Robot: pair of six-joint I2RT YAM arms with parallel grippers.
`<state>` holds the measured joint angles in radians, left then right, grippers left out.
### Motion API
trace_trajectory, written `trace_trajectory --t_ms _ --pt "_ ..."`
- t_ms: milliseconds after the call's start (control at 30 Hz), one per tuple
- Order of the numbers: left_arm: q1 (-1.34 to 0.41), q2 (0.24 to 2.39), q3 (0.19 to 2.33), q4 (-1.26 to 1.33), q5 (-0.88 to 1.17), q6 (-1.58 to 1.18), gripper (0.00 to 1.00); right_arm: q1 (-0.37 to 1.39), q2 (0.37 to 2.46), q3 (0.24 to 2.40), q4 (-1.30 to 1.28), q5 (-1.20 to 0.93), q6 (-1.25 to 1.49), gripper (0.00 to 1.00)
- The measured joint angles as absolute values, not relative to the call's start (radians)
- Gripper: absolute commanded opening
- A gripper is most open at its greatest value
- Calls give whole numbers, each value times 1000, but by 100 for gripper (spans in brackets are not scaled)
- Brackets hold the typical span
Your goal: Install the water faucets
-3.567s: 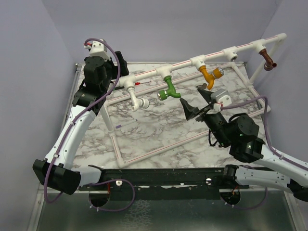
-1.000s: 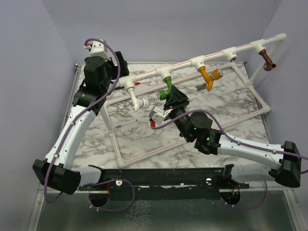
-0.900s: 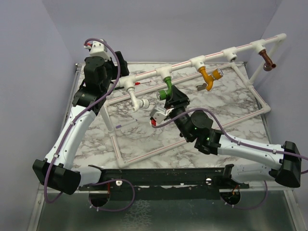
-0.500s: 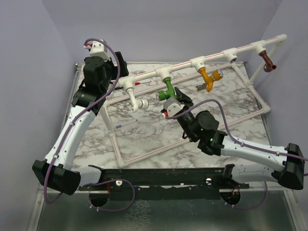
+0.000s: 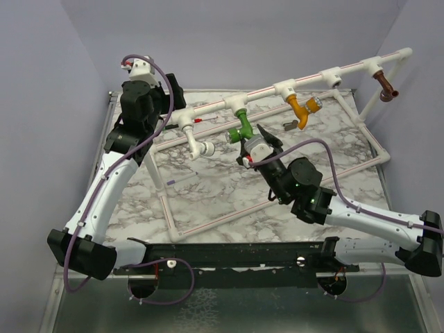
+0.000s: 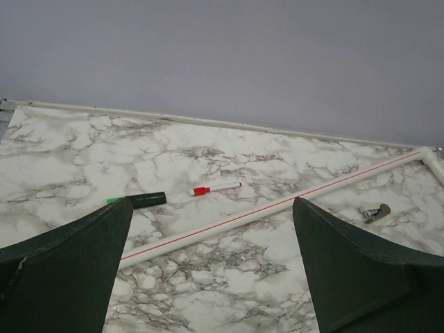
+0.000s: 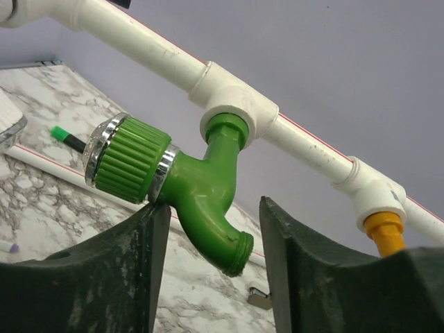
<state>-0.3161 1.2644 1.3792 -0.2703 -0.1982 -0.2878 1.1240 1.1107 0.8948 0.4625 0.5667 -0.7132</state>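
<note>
Several water faucets hang from tees on the raised white pipe (image 5: 277, 90): white (image 5: 198, 144), green (image 5: 241, 129), orange-yellow (image 5: 300, 109) and brown (image 5: 386, 87). My right gripper (image 5: 254, 141) sits just under the green faucet (image 7: 198, 187). In the right wrist view the right gripper (image 7: 214, 207) is open around the spout: the left finger (image 7: 104, 277) touches the faucet by its silver ring, and the right finger (image 7: 326, 270) stands clear of it. The green faucet sits in its tee (image 7: 236, 107). My left gripper (image 5: 177, 91) hovers at the back left, wide open and empty (image 6: 211, 202).
A pipe frame (image 5: 208, 225) lies on the marble table. Under the left gripper are a red-striped pipe (image 6: 277, 207), a black-green marker (image 6: 137, 200) and a red-capped pen (image 6: 216, 188). A small grey metal piece (image 5: 291, 125) lies near the orange-yellow faucet. Walls close in on both sides.
The right wrist has rolled around under the green faucet and its jaws are less wide open than at first. The left arm has stayed still.
</note>
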Motion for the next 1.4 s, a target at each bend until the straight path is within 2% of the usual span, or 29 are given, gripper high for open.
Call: trace_trajectory --t_ms 133,267,533,967,1133,1267,1333,1400 --pt "-315 1271 1379 -266 -198 -287 99 1126 1071 916 400 553 -732 72" --pt "-314 1272 1379 -263 -199 -287 99 1129 1062 957 316 534 -793 75" --pt "-311 1274 1379 -258 -199 -287 99 1133 1101 1050 175 508 -983 76" --pt "-316 1274 1379 -253 -198 -287 99 1140 1231 1074 186 496 -1259 75" --pt "-316 1275 1379 -253 -198 -287 99 1144 1243 1073 216 495 -1301 64" --pt "-316 1275 1379 -253 -198 -287 99 1144 1245 1068 231 496 -1306 48" --pt "-316 1275 1379 -253 -198 -287 99 1144 1246 1060 234 496 -1314 30" --pt "-316 1275 1379 -253 -198 -287 99 1144 1246 1059 235 494 -1351 5"
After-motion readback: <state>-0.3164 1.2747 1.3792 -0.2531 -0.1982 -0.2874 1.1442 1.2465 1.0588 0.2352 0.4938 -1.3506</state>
